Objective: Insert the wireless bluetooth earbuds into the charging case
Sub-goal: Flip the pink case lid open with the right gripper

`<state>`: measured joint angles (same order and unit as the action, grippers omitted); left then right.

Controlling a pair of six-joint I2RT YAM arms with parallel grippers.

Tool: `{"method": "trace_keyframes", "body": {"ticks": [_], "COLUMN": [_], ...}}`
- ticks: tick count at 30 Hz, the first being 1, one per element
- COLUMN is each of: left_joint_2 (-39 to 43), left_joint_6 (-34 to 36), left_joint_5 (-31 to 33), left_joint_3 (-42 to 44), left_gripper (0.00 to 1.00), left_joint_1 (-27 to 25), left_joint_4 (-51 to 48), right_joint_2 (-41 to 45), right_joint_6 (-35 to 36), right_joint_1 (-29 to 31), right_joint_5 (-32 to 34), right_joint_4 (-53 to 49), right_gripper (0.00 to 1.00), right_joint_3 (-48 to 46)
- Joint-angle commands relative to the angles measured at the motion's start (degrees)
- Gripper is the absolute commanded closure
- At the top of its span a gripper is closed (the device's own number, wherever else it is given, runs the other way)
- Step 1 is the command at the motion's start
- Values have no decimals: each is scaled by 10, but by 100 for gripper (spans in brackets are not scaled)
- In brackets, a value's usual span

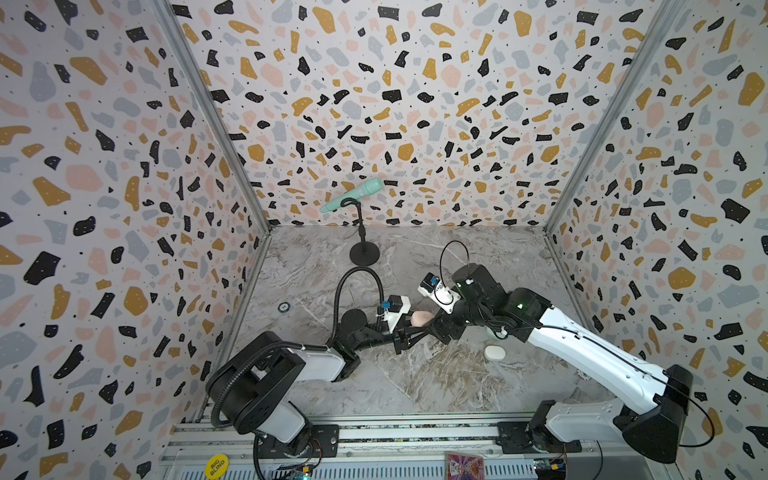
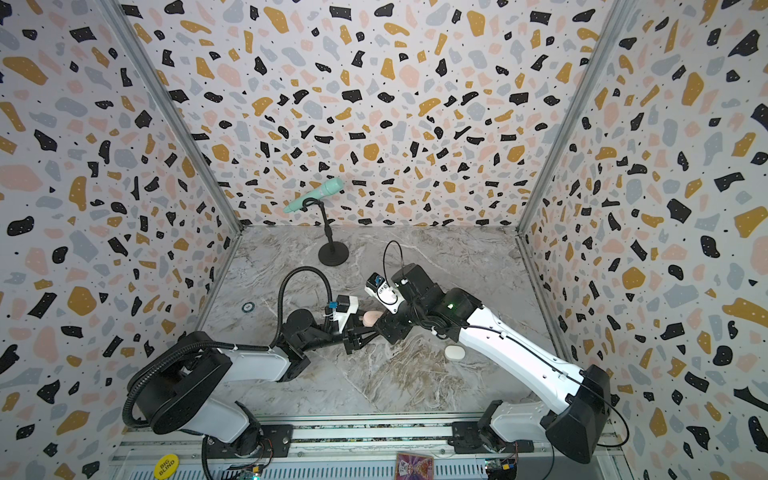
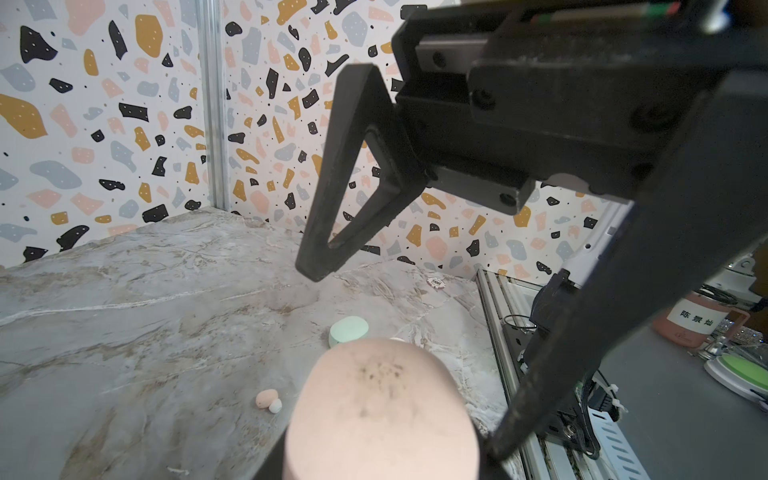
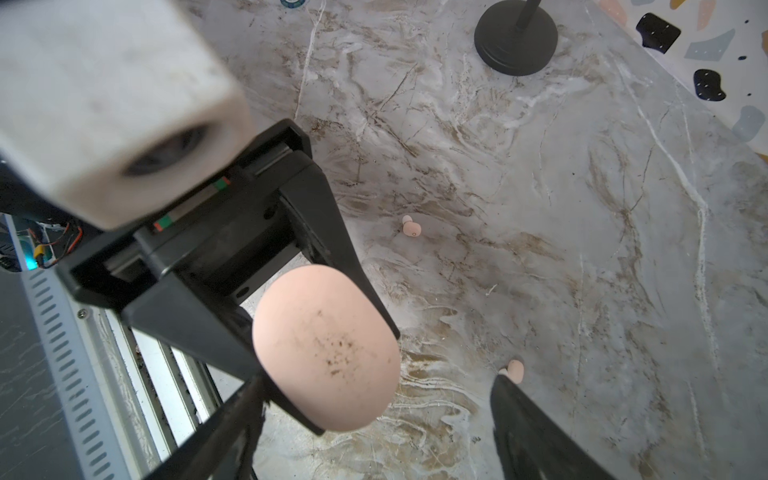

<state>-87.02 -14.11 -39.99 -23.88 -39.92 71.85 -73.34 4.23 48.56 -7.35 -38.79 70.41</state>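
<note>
- The left gripper point(image 4: 357, 382) is clamped on the closed pink charging case point(image 4: 328, 345), above the bench point(image 4: 540, 208).
- The right gripper point(image 3: 405, 361) has its jaws wide apart, flanking that case.
- 2 pink earbuds point(image 4: 411, 227) lie apart on the bench.

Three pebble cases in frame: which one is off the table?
The pink case, gripped in the left pincer. The white case and the mint case both lie on the marble table.
</note>
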Motion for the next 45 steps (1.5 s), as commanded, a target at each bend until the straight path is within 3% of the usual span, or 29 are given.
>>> {"method": "trace_keyframes", "body": {"ticks": [1, 13, 27, 36, 45], "left_joint_2": [15, 21, 30, 34, 52], "left_joint_6": [11, 17, 25, 27, 32], "left_joint_5": [-11, -12, -13, -4, 22], "left_joint_3": [0, 2, -1, 1, 7], "left_gripper": [58, 58, 58, 58, 58], "left_joint_1": [-4, -7, -10, -10, -9], "left_joint_4": [34, 27, 13, 5, -19], "right_joint_2": [-4, -8, -5, 5, 29], "right_joint_6": [1, -22, -40, -52, -117], "right_joint_1": [1, -8, -21, -25, -65], "right_joint_5": [31, 104, 113, 81, 8], "right_joint_4": [5, 11, 14, 3, -42], "right_gripper": [15, 15, 14, 10, 1], "right_joint_3": [2, 27, 51, 64, 90]}}
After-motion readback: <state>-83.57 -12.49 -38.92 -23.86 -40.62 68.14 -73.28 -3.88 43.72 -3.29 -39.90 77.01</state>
